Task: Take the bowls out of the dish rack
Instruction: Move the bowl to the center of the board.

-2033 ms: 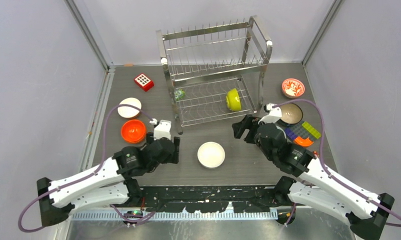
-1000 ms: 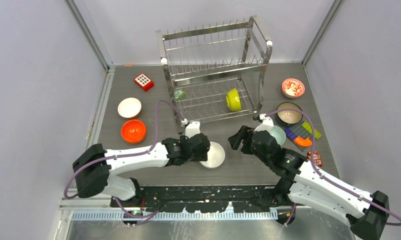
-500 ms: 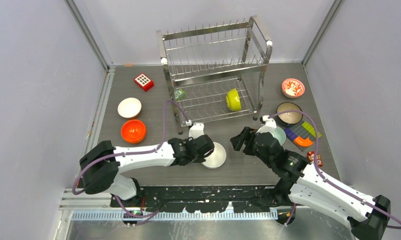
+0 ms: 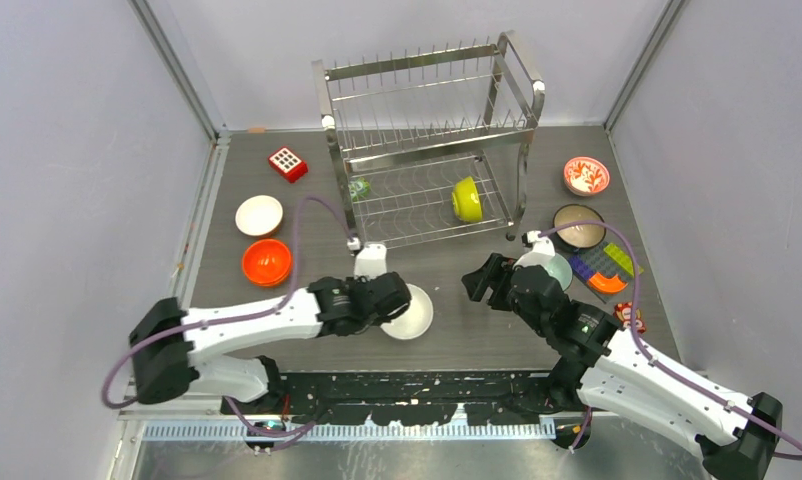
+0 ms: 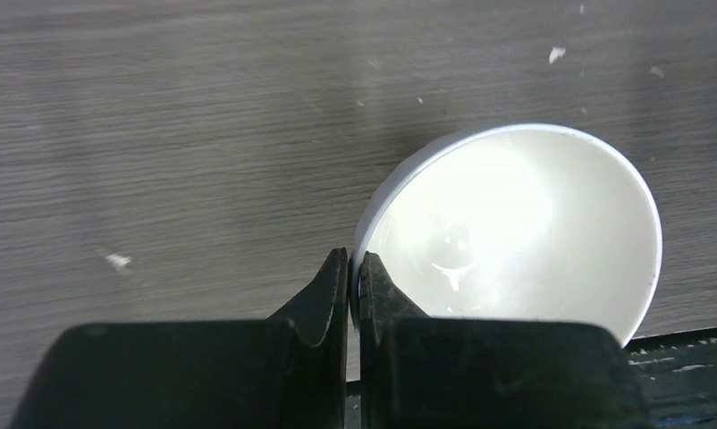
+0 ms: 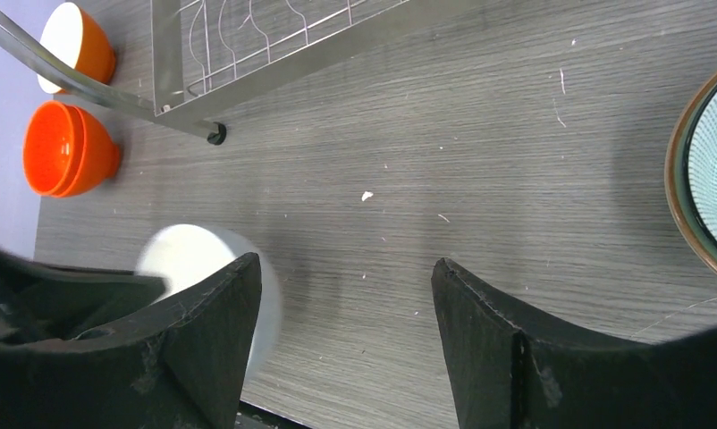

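The steel dish rack (image 4: 427, 140) stands at the back of the table. A lime-yellow bowl (image 4: 466, 199) sits on edge on its lower tier. My left gripper (image 4: 392, 300) is shut on the rim of a white bowl (image 4: 409, 312) near the front edge. In the left wrist view the fingertips (image 5: 341, 268) pinch the wall of that bowl (image 5: 516, 232). My right gripper (image 4: 482, 278) hangs open over bare table, right of the white bowl. Its fingers (image 6: 207, 313) hold nothing, and the white bowl (image 6: 194, 255) lies behind the left one.
Two orange bowls (image 4: 267, 262) (image 4: 259, 215) sit at the left. A pale teal bowl (image 4: 549, 268), a dark bowl (image 4: 579, 227) and a red-and-white bowl (image 4: 586, 175) sit at the right. Beside them lie toy bricks (image 4: 605, 265). A red block (image 4: 288, 163) lies left of the rack.
My left arm swung in from the left to the white bowl, shut on its rim and drew it slightly leftward. The right arm shifted only a little.
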